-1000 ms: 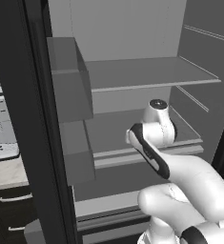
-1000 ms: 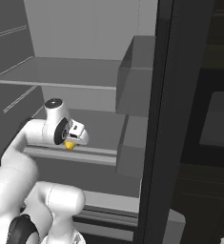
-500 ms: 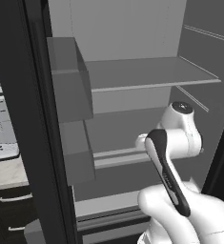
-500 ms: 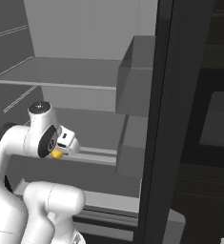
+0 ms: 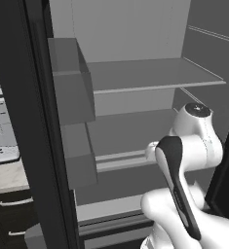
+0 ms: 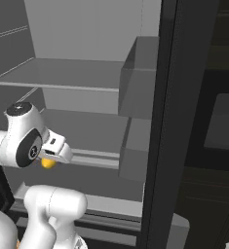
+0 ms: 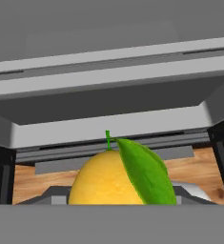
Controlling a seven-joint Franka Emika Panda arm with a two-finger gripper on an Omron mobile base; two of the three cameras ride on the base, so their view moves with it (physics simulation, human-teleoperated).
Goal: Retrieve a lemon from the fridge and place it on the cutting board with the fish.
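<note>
While the fridge [image 5: 135, 82] stands open with its black doors swung to either side, its contents and surroundings read as follows.

Fridge interior: light grey, with one flat shelf [image 6: 62, 75] across the upper part and a ridged ledge lower down. Grey door bins [image 5: 69, 80] hang on the inside of each open door, one above another.

Arm: white with dark joints, rising in front of the open compartment. Its wrist sits at about the level of the lower ledge, toward the right side of the fridge as seen from the left base view.

Gripper [image 6: 48, 160]: seen from the right base view just below the white hand block, in front of the lower ledge. The jaws stand part-way apart and are closed on the lemon, which sits between them.

Lemon [image 7: 120, 178]: yellow-orange, oval, with a short green stem and one large green leaf lying across its right side. In the hand view it fills the lower middle, right at the fingers. In the right base view it shows as a small orange spot under the hand, clear of the shelf.

Beyond the lemon, the hand view shows grey fridge ledges above and a strip of light wood-grain floor [image 7: 42, 183] below.

Left of the fridge, a pale countertop [image 5: 6, 175] over dark cabinets.
</note>
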